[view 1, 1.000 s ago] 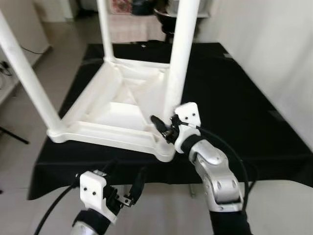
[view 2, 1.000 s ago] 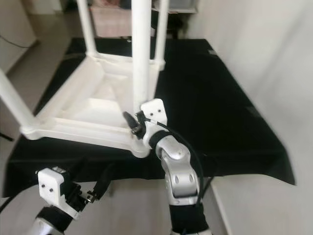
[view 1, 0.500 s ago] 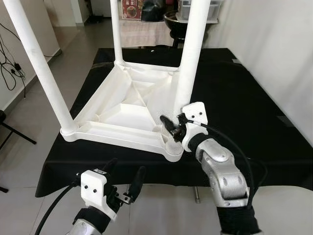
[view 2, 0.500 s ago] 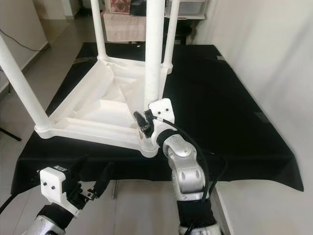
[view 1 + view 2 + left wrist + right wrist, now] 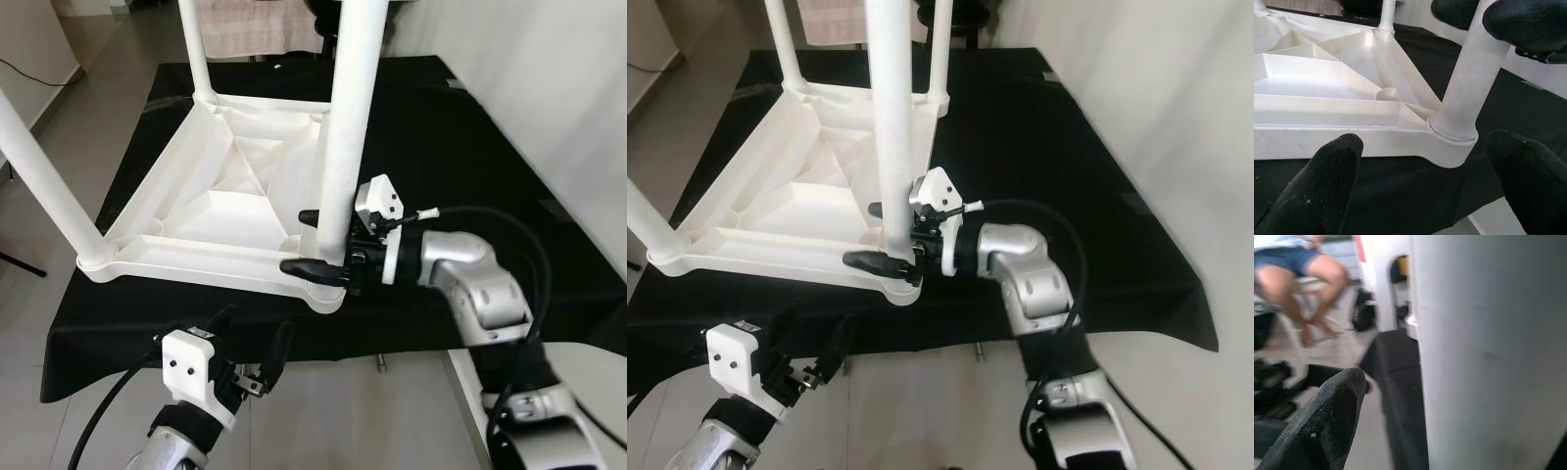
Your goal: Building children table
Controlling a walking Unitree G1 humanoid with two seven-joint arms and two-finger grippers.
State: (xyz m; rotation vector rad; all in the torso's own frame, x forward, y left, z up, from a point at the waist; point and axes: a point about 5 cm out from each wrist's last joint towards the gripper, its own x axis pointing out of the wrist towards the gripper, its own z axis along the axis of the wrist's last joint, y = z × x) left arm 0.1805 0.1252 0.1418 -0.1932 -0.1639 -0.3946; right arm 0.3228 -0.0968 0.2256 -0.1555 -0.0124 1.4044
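Note:
The white plastic children's table (image 5: 225,211) lies upside down on a black-covered table (image 5: 470,147), its legs pointing up. My right gripper (image 5: 299,242) reaches in from the right at the base of the near right leg (image 5: 348,117). It is open, with one finger (image 5: 312,266) in front of the leg and the other behind it. In the right wrist view a gap shows between one finger (image 5: 1322,426) and the leg (image 5: 1488,357). My left gripper (image 5: 255,331) is open, low in front of the near table corner (image 5: 1452,142), holding nothing.
Other legs stand at the near left (image 5: 39,166) and far left (image 5: 196,49). A white wall (image 5: 549,88) runs along the right. A seated person's bare legs (image 5: 1312,274) appear in the right wrist view. The black cloth's front edge (image 5: 118,338) hangs just ahead of my left gripper.
The camera has shifted. My right arm swung out to the right, and its fingers now lie level on either side of the leg's base. The left gripper stays put.

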